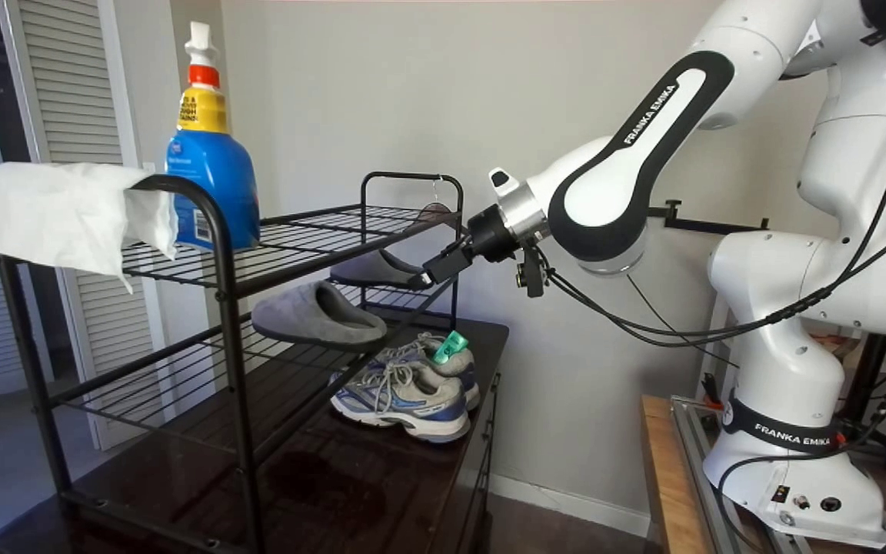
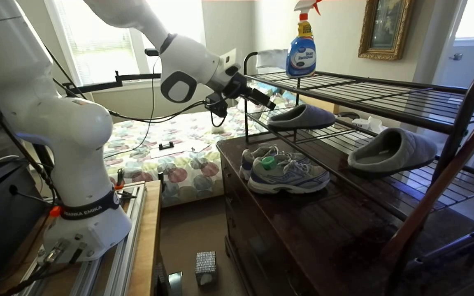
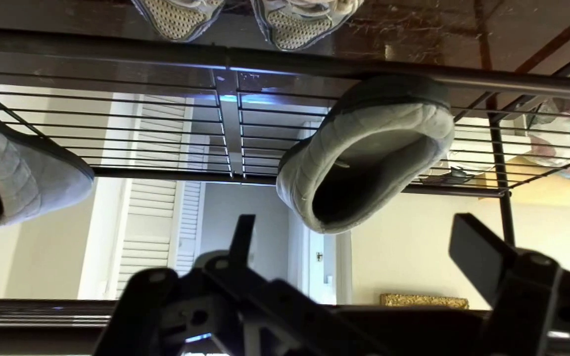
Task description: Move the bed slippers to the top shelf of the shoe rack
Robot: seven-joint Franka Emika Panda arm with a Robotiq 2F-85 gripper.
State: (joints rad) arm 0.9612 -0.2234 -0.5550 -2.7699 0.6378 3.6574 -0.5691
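Where the gripper (image 3: 358, 247) is hanging: across the bottom of the wrist view, its fingers (image 3: 480, 254) are standing wide apart, holding nothing, the gap facing up the frame.
Near slipper (image 3: 364, 163): it is lying just up-frame of that gap, right of centre, on a wire tier (image 3: 229, 118) — its outline is falling between the fingers; in both exterior views they are showing close by its heel, contact being unclear.
Heel-to-toe line: it is running aslant, heel at upper right, toe at lower left, the heel facing the gripper; the coming move is probably calling for a forward reach and a slight turn.
Far slipper (image 3: 27, 173): it is sitting on the same tier at the left edge, well apart.
Top shelf (image 2: 393, 94): it is crossing the upper right of an exterior view, above both slippers — a lift is likely needing to back out past its edge.
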